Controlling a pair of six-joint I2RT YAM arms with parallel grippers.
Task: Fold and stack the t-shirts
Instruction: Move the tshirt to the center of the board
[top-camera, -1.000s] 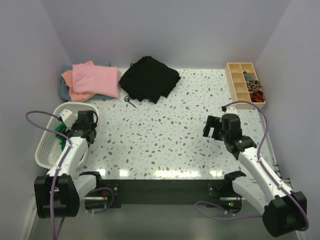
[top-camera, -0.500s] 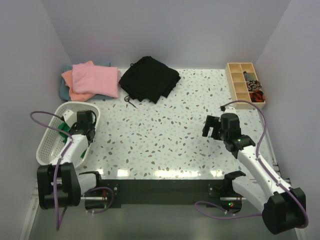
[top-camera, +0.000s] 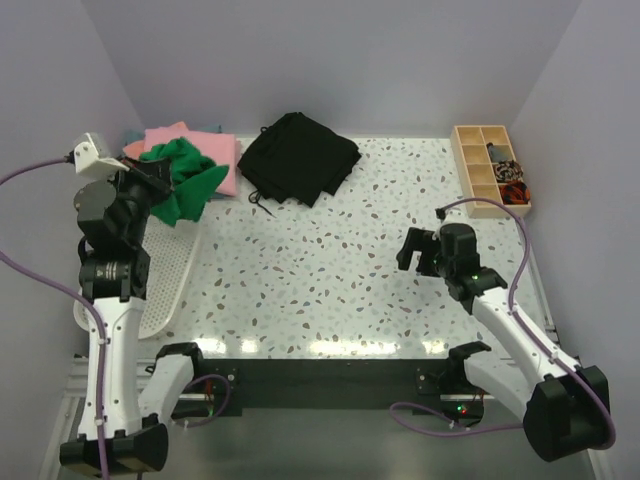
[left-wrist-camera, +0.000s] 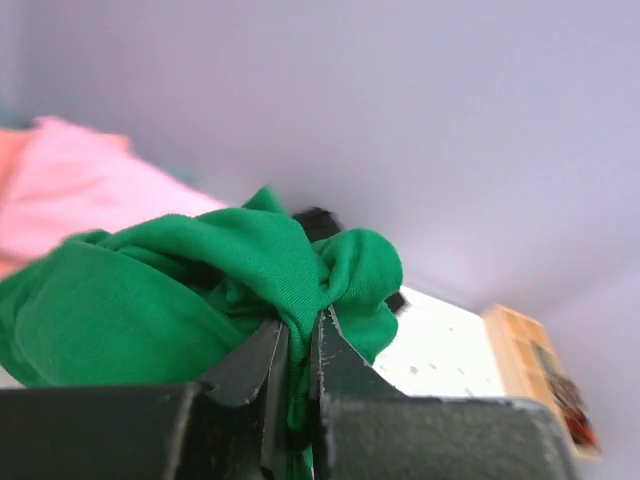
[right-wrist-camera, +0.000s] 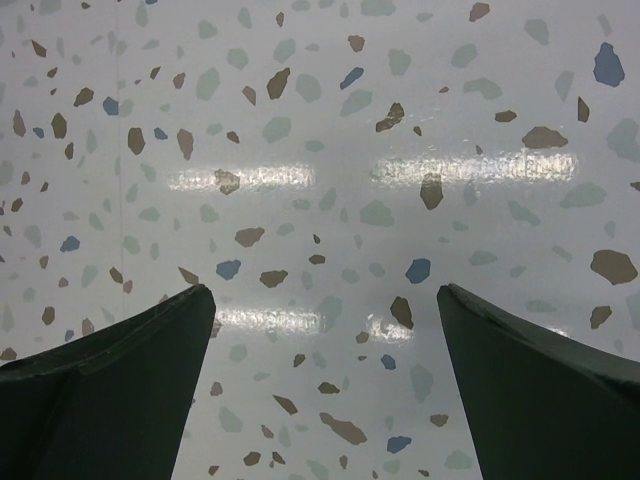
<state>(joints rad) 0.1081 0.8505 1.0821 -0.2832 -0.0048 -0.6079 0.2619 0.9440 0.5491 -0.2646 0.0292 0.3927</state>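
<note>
**Status: pick-up from basket complete.**

1. One second earlier the left fingers (left-wrist-camera: 262, 355) were spread and lowered into the white mesh basket (top-camera: 172, 272). They are now pressed together, pinching a bunched fold of the green t-shirt (left-wrist-camera: 200, 270), and the arm has risen well clear of the basket.
2. The green t-shirt hangs crumpled from the pinch, most of it beyond and to the inner side of the fingertips. The basket now lies below and behind the left fingers, upright. No other cloth can be seen in it from above.
3. The folded pink t-shirt (top-camera: 222, 165) lies just beyond the hanging green cloth. The black cloth (top-camera: 300, 155) lies further toward the right arm.
4. The right fingers (right-wrist-camera: 110, 390) stay spread wide, holding nothing, over bare bench (top-camera: 330, 270).

**Consequence:** the garment is out but not folded. It probably has to be laid flat on the open bench between the two sets of fingers. A single-point pinch keeps it bunched, so the right fingers will likely need to take a second edge.
</note>
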